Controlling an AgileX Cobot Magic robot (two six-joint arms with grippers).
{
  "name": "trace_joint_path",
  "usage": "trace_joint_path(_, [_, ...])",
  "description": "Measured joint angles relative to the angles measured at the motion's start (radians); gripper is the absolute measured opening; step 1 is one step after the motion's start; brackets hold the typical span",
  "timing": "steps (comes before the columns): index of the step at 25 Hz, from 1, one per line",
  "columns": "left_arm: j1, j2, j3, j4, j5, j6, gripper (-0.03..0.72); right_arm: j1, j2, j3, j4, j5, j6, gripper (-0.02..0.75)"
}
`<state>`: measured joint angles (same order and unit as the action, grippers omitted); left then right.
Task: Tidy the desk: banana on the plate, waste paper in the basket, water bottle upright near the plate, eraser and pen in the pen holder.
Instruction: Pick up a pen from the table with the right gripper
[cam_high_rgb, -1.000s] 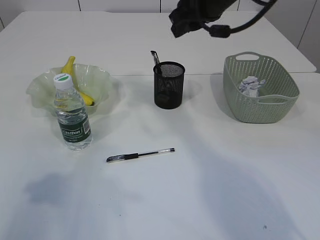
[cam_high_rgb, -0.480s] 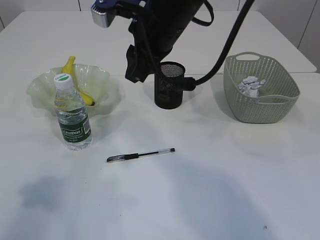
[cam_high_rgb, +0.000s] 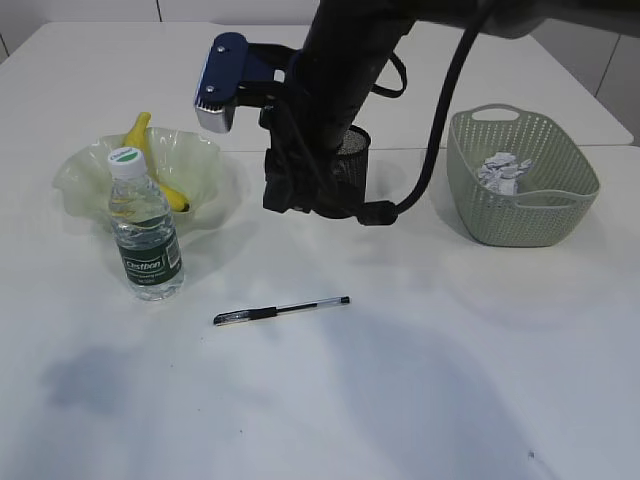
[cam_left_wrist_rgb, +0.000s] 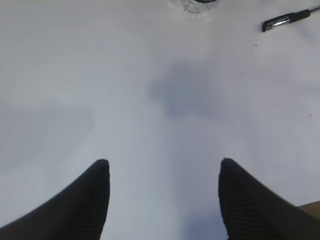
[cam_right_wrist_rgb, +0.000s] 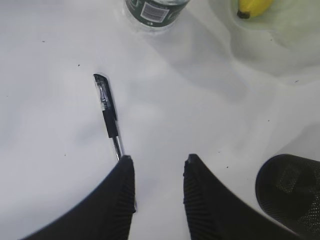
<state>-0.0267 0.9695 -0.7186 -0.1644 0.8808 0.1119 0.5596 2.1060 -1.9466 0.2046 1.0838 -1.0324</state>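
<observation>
**Right arm lines up on the last loose pen**

Toward the worktop's near edge, the left end effector (cam_left_wrist_rgb: 162, 200) hangs open and empty. Mid-worktop lies the pen (cam_high_rgb: 280, 310); the right end effector (cam_right_wrist_rgb: 157, 192) hovers beside it, partly open, holding nothing. Behind stands the mesh pen holder (cam_high_rgb: 350, 150), its likely destination.

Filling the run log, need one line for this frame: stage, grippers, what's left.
stage: right gripper open over pen | left gripper open, empty | pen on table | remaining: pen into pen holder
</observation>
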Motion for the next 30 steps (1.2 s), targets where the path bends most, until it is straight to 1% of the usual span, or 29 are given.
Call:
trace_joint_path(6, [0.0,0.0,0.0,0.001,-0.002,0.0,0.482,0.0,0.025,0.0,-0.028,-0.005,-0.016,0.256])
trace_joint_path(10, [0.0,0.0,0.0,0.001,-0.007,0.0,0.482,0.0,0.025,0.0,-0.028,-0.05,-0.026,0.256])
trace_joint_path(14, [0.0,0.0,0.0,0.002,-0.013,0.0,0.482,0.0,0.03,0.0,-0.015,-0.056,-0.113,0.257])
trace_joint_path(18, [0.0,0.0,0.0,0.002,-0.026,0.0,0.482,0.0,0.055,0.0,-0.003,-0.032,-0.143,0.256])
trace_joint_path(24, [0.0,0.0,0.0,0.002,-0.028,0.0,0.482,0.0,0.12,-0.008,0.054,0.011,-0.147,0.256])
trace_joint_path(30, [0.0,0.0,0.0,0.002,-0.03,0.0,0.482,0.0,0.173,-0.015,0.07,0.044,-0.147,0.256])
